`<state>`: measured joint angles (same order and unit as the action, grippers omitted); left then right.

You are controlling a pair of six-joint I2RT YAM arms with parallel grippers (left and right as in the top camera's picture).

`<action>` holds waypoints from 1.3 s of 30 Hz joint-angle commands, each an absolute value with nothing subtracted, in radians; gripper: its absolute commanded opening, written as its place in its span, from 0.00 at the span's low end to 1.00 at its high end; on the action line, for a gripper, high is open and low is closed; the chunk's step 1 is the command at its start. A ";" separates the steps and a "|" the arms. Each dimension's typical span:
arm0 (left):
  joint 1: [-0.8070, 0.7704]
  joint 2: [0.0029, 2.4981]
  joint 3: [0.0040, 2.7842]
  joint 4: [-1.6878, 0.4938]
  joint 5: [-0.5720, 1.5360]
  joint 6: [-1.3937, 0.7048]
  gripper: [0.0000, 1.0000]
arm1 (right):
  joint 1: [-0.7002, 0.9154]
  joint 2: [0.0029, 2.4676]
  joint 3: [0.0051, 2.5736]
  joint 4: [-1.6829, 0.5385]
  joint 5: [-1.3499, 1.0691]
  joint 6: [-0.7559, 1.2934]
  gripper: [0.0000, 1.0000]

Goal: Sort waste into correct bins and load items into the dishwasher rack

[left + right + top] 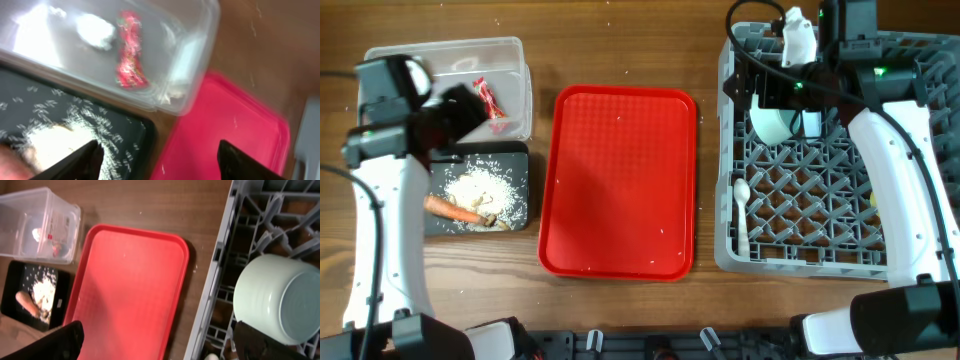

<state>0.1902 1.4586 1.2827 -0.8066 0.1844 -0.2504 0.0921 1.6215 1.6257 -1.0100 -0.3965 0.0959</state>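
Hovering above the corner where the two bins meet, the left gripper (159, 159) is holding its fingers (89, 159) well apart in the left wrist view, with nothing between them. Ahead of the fingertips, the red crinkled wrapper (130, 67) is lying inside the clear tub (197, 65), its long axis running away from the fingers. The white crumpled scrap (95, 31) is sitting just beside it, farther out. Under one finger, the black tray (131, 131) is carrying the rice scraps (45, 137).

In the right wrist view, the right gripper (160, 345) is also standing with fingers (60, 342) spread and empty. The pale green bowl (277, 297) is resting bottom-up among the pegs of the dishwasher rack (220, 270), just ahead of the rack-side finger. The red serving tray (130, 280) is lying ahead of the other finger.

From overhead, the carrot (453, 209) is lying on the black tray beside the rice, and the white plastic spoon (741, 205) is lying in the rack near its tray-side edge. The left arm is nearer the bins, the right arm nearer the rack. The waste appears to be sorted. The right arm is hiding part of the rack, so whether the other dishes are loaded cannot be told.
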 commanded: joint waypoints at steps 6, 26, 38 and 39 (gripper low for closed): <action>0.037 1.473 1.282 -1.215 0.152 -0.149 0.84 | 0.094 1.676 1.623 -1.279 -0.147 0.090 0.97; 0.058 0.901 1.114 -1.152 0.136 -0.172 1.00 | 0.094 1.062 1.172 -1.028 -0.131 0.131 0.97; 0.058 0.554 0.962 -1.126 0.141 -0.172 1.00 | 0.094 0.769 1.085 -0.988 -0.059 0.134 1.00; 0.058 0.556 0.962 -1.131 0.141 -0.172 1.00 | 0.094 0.774 1.085 -0.989 -0.059 0.134 1.00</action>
<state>0.0536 0.5621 0.9680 -1.1145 0.1436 -0.1696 0.0917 0.7662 1.0992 -0.9890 -0.0795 0.1268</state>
